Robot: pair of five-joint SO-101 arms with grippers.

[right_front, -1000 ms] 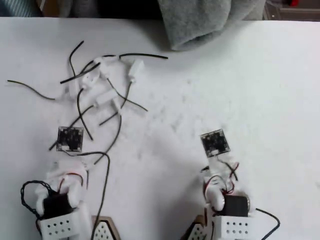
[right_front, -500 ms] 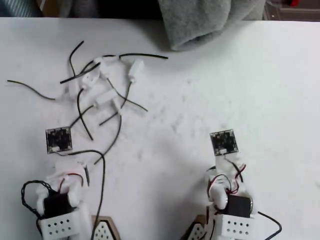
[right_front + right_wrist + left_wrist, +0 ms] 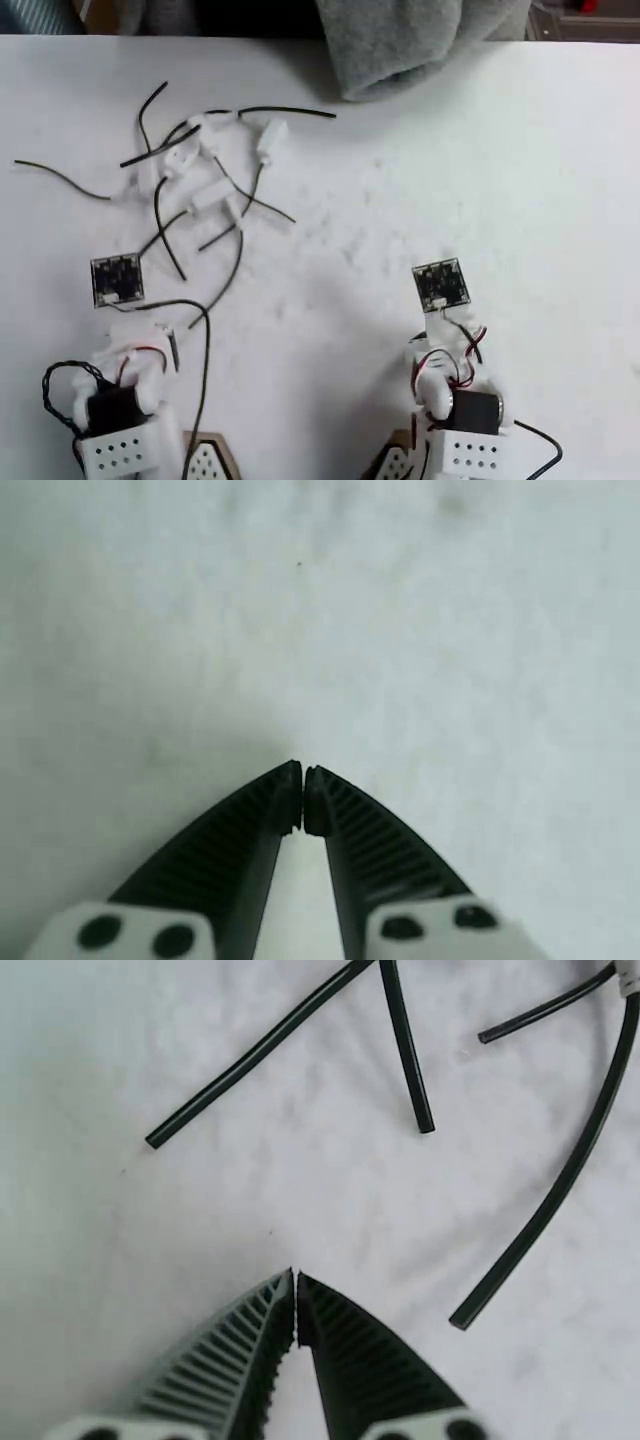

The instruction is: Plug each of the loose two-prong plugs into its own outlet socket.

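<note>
Several white two-prong plugs with black wire tails lie tangled at the table's far left, among them one plug point(image 3: 270, 138), another point(image 3: 207, 195) and a third point(image 3: 182, 155). My left gripper point(image 3: 295, 1282) is shut and empty just above the table, with loose black wire ends point(image 3: 405, 1050) lying ahead of it. The left arm's dark wrist board point(image 3: 117, 280) sits near the tangle's close edge. My right gripper point(image 3: 303, 778) is shut over bare white table. The right arm's wrist board point(image 3: 440, 284) is in the near right half, far from the plugs.
A grey cloth point(image 3: 400, 45) hangs over the table's far edge at the middle. One long black wire point(image 3: 205, 370) runs from the left arm's wrist board toward the left arm's base point(image 3: 115, 440). The right arm's base point(image 3: 460, 440) stands at the near edge.
The left arm's wrist board has shifted left, then stayed. The right arm's board swung slightly right and came a little way back. The plugs have not moved.
</note>
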